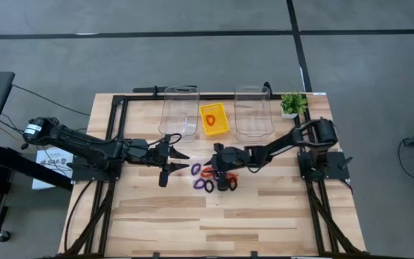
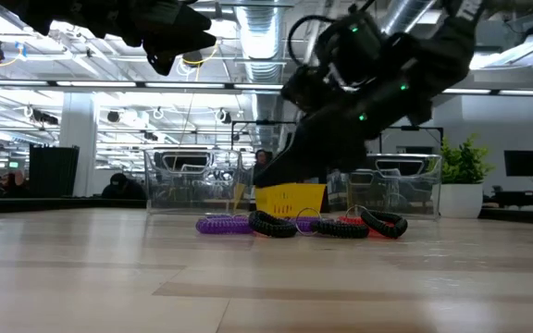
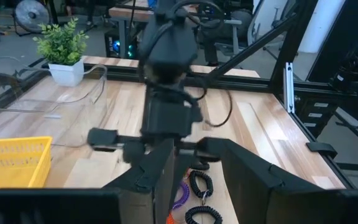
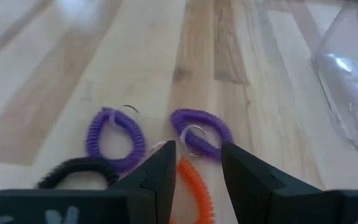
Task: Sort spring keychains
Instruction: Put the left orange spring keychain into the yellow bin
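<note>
Several spring keychains lie in a cluster mid-table: purple ones (image 1: 196, 169) (image 4: 114, 137) (image 4: 201, 130), black ones (image 1: 226, 185) (image 4: 73, 171) and orange-red ones (image 4: 194, 186). Another orange-red one (image 1: 210, 119) rests in the yellow tray (image 1: 220, 128). My right gripper (image 1: 212, 170) (image 4: 197, 165) hangs low over the cluster, open, one finger on each side of an orange-red keychain. I cannot tell whether it touches it. My left gripper (image 1: 180, 162) (image 3: 197, 180) waits open, left of the cluster and above the table.
Two clear plastic bins (image 1: 179, 111) (image 1: 254, 111) stand on either side of the yellow tray at the table's far side. A small potted plant (image 1: 292, 104) sits at the far right corner. Bare wood stretches along the near half of the table (image 1: 214, 223).
</note>
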Controlling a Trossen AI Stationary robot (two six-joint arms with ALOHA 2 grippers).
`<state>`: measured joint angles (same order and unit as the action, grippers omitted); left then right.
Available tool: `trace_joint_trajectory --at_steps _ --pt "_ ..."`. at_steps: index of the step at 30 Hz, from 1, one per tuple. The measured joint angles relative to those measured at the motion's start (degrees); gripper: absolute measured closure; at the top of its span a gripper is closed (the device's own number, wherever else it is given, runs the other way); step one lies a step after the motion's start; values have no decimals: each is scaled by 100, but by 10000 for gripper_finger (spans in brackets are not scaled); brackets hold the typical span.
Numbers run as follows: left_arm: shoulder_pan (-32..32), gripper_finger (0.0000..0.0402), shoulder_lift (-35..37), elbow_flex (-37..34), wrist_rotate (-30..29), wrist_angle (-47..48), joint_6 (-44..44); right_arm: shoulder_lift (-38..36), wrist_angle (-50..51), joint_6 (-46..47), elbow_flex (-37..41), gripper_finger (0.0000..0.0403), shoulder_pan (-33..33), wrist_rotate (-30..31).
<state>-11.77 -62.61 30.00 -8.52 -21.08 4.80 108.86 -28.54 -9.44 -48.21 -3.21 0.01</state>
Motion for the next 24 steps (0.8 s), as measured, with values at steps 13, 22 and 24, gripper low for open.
trace_joint_trajectory --at_steps 13,22,24 --pt "0 271 0 0 -1 -1 0 399 1139 195 -520 284 121 -4" --pt "0 271 0 0 -1 1 -1 395 1372 374 -524 285 178 -11" --pt "0 271 0 0 -1 0 -2 395 1408 455 -526 285 209 -28"
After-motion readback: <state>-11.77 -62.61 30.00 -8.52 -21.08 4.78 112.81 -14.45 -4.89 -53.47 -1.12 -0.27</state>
